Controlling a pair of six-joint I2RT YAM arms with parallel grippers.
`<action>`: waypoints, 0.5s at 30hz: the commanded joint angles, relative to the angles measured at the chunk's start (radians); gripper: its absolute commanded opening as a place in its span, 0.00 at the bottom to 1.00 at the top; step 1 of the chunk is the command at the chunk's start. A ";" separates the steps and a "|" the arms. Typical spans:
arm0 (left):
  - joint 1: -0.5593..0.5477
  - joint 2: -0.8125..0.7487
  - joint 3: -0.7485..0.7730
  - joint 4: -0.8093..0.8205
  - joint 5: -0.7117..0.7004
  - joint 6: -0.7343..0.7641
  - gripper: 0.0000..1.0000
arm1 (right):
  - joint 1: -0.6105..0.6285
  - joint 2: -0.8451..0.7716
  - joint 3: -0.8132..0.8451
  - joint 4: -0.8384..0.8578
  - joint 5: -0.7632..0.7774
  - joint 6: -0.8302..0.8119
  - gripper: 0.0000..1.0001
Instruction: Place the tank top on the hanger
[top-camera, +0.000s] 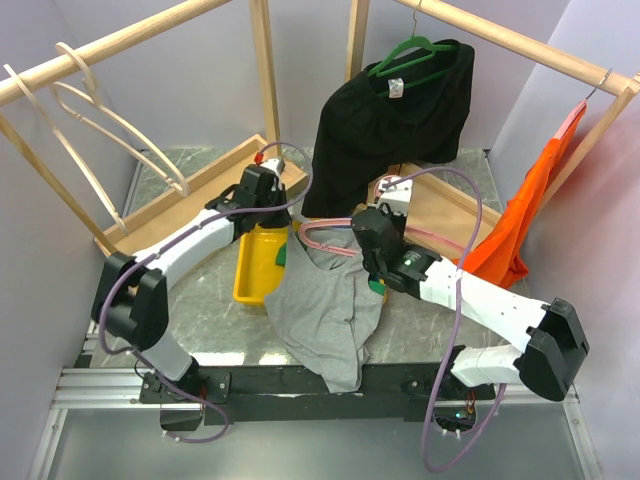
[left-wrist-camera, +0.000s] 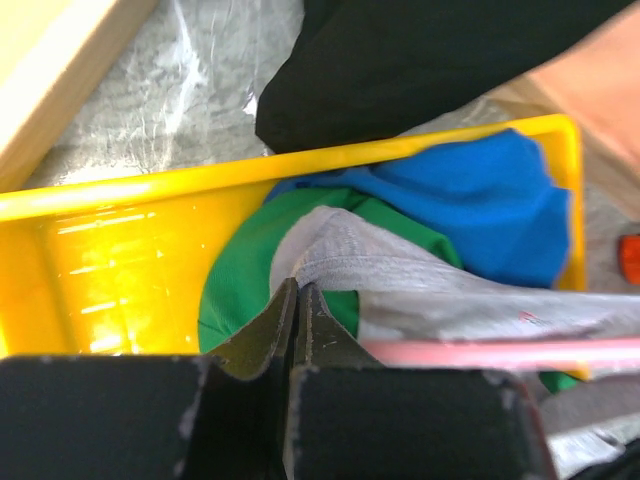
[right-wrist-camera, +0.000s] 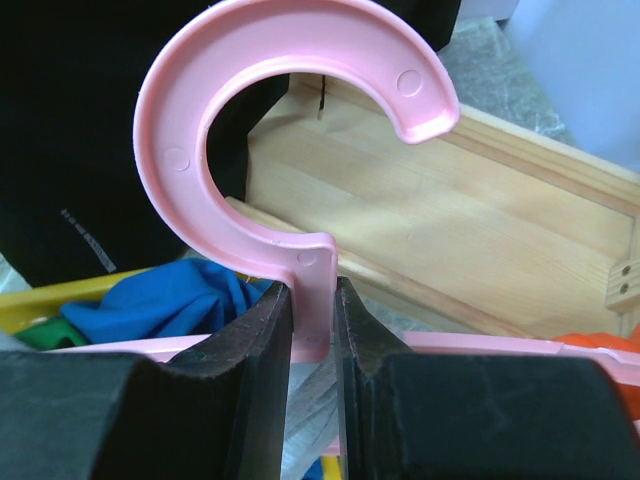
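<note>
The light-grey tank top (top-camera: 320, 305) lies over the yellow bin and the table's near edge, one strap held up by my left gripper. My right gripper (top-camera: 360, 240) is shut on the hanger's neck just below the curved hook (right-wrist-camera: 200, 120). Grey fabric (right-wrist-camera: 315, 400) shows below, between its fingers. My left gripper (top-camera: 283, 230) is at the hanger's left end, over the yellow bin. In the left wrist view its jaws (left-wrist-camera: 298, 292) are closed, with the tank top's strap (left-wrist-camera: 400, 270) pinched at the tips. The pink hanger bar (left-wrist-camera: 500, 352) runs just beneath the strap.
The yellow bin (top-camera: 252, 268) holds a green garment (left-wrist-camera: 250, 260) and a blue one (left-wrist-camera: 470, 200). A black garment on a green hanger (top-camera: 400, 110) hangs behind. An orange tank top (top-camera: 520, 220) hangs at the right, cream hangers (top-camera: 90, 110) at the left. Wooden rack bases (right-wrist-camera: 450, 220) flank the work area.
</note>
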 joint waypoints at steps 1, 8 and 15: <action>-0.007 -0.075 0.058 -0.045 -0.002 0.010 0.01 | 0.006 0.022 0.086 0.011 0.088 0.018 0.00; -0.014 -0.130 0.078 -0.083 0.009 -0.009 0.03 | 0.058 0.066 0.172 -0.021 0.099 0.062 0.00; -0.025 -0.173 0.116 -0.115 0.004 -0.033 0.04 | 0.095 0.143 0.242 -0.106 0.108 0.146 0.00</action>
